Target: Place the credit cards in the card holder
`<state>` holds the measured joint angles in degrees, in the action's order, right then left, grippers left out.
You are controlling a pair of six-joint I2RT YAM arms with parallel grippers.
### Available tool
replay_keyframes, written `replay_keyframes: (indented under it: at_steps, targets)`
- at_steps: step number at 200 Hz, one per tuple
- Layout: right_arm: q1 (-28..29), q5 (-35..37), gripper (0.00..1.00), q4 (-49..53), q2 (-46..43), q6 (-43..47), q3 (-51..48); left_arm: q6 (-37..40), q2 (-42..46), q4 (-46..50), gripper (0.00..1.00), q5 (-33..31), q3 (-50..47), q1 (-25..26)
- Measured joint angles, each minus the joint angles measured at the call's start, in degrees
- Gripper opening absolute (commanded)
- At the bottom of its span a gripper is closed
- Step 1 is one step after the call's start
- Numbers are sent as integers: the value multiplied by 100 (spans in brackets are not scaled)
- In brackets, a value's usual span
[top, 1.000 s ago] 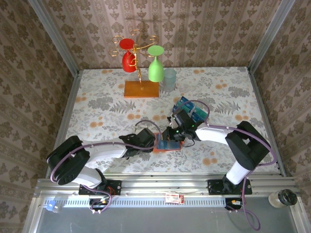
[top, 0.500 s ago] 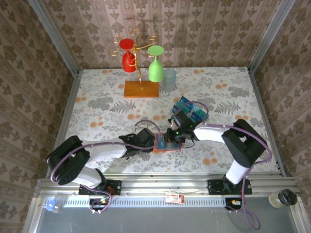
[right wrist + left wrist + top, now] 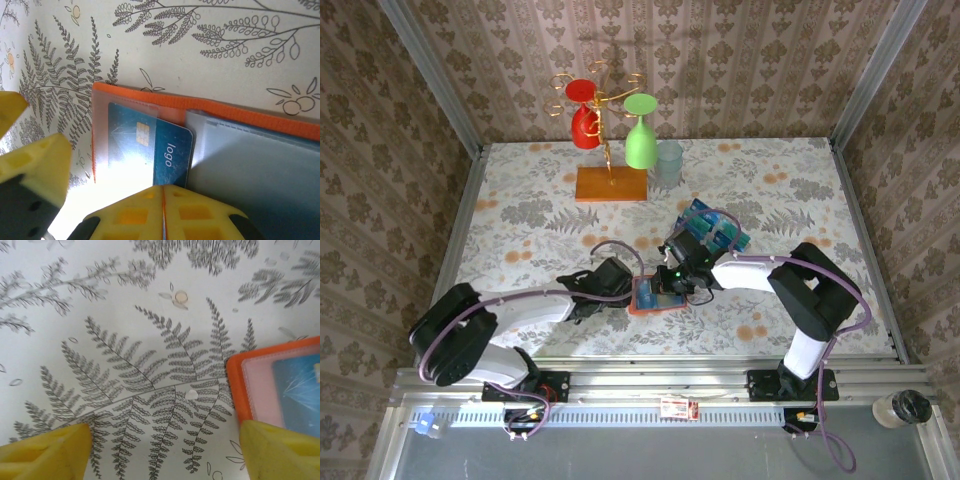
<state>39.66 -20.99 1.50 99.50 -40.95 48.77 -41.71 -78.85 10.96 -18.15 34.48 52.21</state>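
The card holder lies open near the table's front, an orange wallet with a clear pocket on its left half and grey-blue pockets on the right. A blue credit card marked "logo" sits halfway inside the clear pocket. My right gripper is shut, and its fingertips meet at the card's near edge. My left gripper is open, with its right finger over the wallet's orange corner. From above, the left gripper and right gripper flank the wallet. More credit cards stand in a clear rack behind.
A wooden stand with a red and a green glass stands at the back, and a clear cup is beside it. The left gripper's yellow finger shows just left of the wallet.
The wallet and both grippers have shifted slightly left. The right jaws have closed a little further.
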Motion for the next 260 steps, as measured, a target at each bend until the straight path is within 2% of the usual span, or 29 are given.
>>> replay_keyframes:
  at_steps: [29, 85, 147, 260]
  targets:
    - [0, 0, 8, -4, 0, -55, 0, 44, 286, -24, 80, 201, 0, -122]
    - [0, 0, 8, -2, 0, -122, 0, 61, 96, -289, 80, 640, 0, -136]
    - [0, 28, 10, 96, -151, -101, 0, 61, -348, -306, 79, 636, 2, -136]
    - [0, 306, 9, 566, -225, 186, 140, 61, -396, -326, 79, 551, 9, -129]
